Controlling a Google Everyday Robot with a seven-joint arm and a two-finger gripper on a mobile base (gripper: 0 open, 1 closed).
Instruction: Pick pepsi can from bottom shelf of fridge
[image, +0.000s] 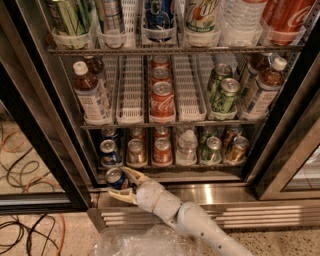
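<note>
My gripper (120, 184) sits at the lower left of the fridge (283, 131), just in front of the bottom shelf (216, 166). Its cream fingers (132, 174) are closed around the pepsi can (115, 178), a dark-blue can with a silver top. The can is held outside the shelf's front rail, over the steel base. A second dark-blue can (108, 151) still stands in the leftmost lane of the bottom shelf, behind the held one. My white arm (190, 220) runs in from the lower right.
The bottom shelf also holds a gold-brown can (135, 151), a red can (162, 150), a clear bottle (187, 146), a green can (212, 150) and an orange can (236, 149). The ribbed steel base (225, 196) lies below. Cables (25, 175) trail on the floor at left. Crumpled plastic (135, 242) lies under the arm.
</note>
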